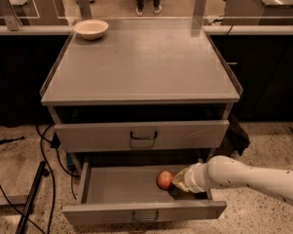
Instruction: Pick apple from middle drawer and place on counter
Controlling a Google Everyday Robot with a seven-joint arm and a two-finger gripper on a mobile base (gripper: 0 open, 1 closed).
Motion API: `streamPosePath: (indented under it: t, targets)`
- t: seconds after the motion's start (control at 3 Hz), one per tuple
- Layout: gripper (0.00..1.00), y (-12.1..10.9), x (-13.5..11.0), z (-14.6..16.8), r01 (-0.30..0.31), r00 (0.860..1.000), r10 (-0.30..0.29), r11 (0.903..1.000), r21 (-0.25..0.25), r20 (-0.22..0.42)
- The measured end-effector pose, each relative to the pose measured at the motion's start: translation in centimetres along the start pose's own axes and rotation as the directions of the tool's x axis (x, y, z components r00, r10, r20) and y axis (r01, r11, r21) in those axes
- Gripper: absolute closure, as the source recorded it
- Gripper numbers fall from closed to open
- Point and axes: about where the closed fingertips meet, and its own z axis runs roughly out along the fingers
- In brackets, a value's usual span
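Because the apple (164, 179), lying right of centre in the middle drawer (121, 188), is judged light, firm, smooth and roll-prone, the gripper (178, 180) just beside it, opening and empty, should clasp its widest girth.

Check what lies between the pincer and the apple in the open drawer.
Nothing: in the camera view the pincer, low inside the middle drawer, seems to sit right up against the apple.

dim warm overhead light; shadow under counter (136, 67); gripper (176, 181) in middle drawer (119, 185) shade
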Motion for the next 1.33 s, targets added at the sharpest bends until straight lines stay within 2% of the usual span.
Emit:
streamPosePath:
  t: [0.33,0.67,1.33]
  targets:
    - [0.32,-0.2,-0.1,2.4,0.008,1.0,-0.007,0.9996,-0.028,0.031]
    - [0.22,-0.3,-0.3,3.5,0.012,0.999,-0.01,0.9991,-0.04,0.05]
    - [0.25,-1.1,0.0,6.3,0.001,0.995,0.002,0.9994,-0.033,0.099]
